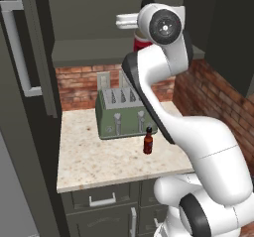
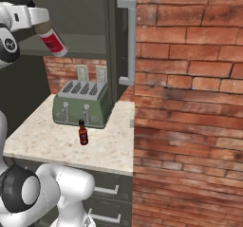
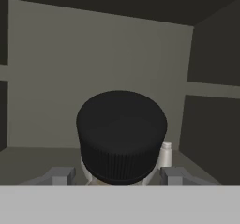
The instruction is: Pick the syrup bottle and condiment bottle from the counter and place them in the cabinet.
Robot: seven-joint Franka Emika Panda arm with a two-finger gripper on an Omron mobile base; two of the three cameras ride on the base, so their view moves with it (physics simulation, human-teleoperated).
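Held bottle: we see a red-labelled bottle with a black cap (image 2: 51, 40) raised in front of the open cabinet (image 2: 85, 12); from the right base view it hangs tilted, its bottom end leaning toward the cabinet's inside. From the hand view its black cap (image 3: 121, 134) sits right between the fingers.
Fingers: our gripper (image 3: 117, 175) has its fingers (image 3: 58, 175) clamped on the red-labelled bottle, one on each side just below the cap.
Second bottle: a small dark brown bottle with a black cap (image 1: 148, 142) stands upright on the surface (image 1: 99, 164), just in front of the toaster, toward its right end.
In the way: a green four-slot toaster (image 1: 124, 109) stands at the back of the surface against the brick wall (image 1: 79, 85), directly below the cabinet opening.
Cabinet: we look into a dark grey-green box with a flat inner shelf (image 1: 89, 50); its door with a long silver handle (image 2: 128, 41) stands open on the right.
Left side: a tall dark panel with a silver handle (image 1: 17, 47) flanks the surface.
Right side: a brick wall (image 2: 190, 102) stands close by the surface's right end.
Below: dark drawer units with silver handles (image 1: 102, 200) sit under the surface.
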